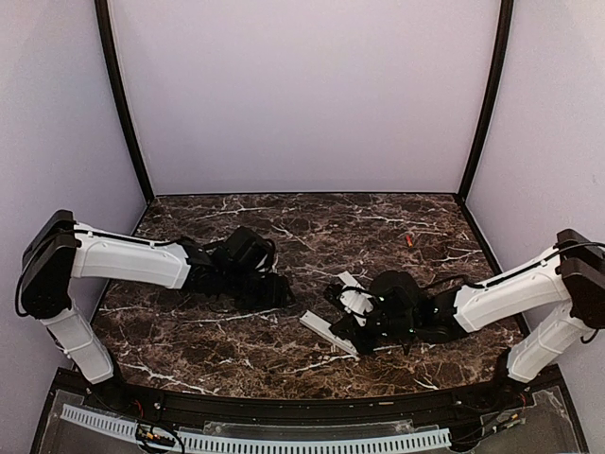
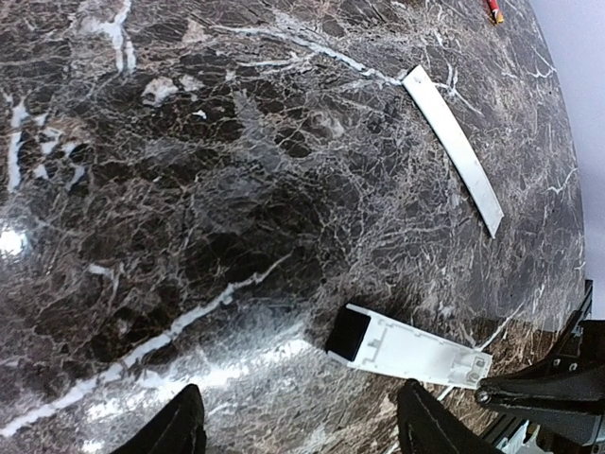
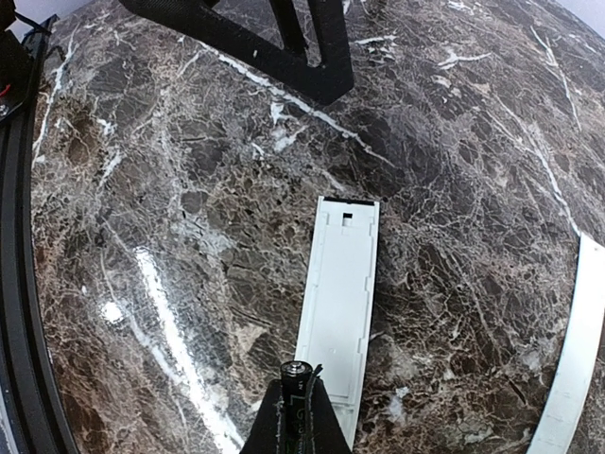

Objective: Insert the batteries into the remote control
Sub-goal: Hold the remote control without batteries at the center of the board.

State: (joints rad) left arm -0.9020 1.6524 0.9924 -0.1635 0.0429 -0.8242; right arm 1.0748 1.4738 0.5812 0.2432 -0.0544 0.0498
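While the right claw [image 3: 296, 386] clamps what seems a battery [image 3: 299, 367] over the remote control [image 3: 340, 293], the left claw [image 2: 301, 409] hovers beside it, fingers apart; light and slippery, it likely needs bracing by its long edges.

The top external view looks from high behind the arm bases, forward and down, and takes in the whole table [image 1: 189, 322] from far. The left wrist view is low and close, looking over the parted fingers of the left tool [image 2: 302, 416] towards the right side. The right wrist view looks steeply down past the right tool [image 3: 295, 392], closed on a battery [image 3: 300, 367], towards the left; all three views share the remote control [image 1: 326, 333] and the cover strip [image 1: 352, 291].
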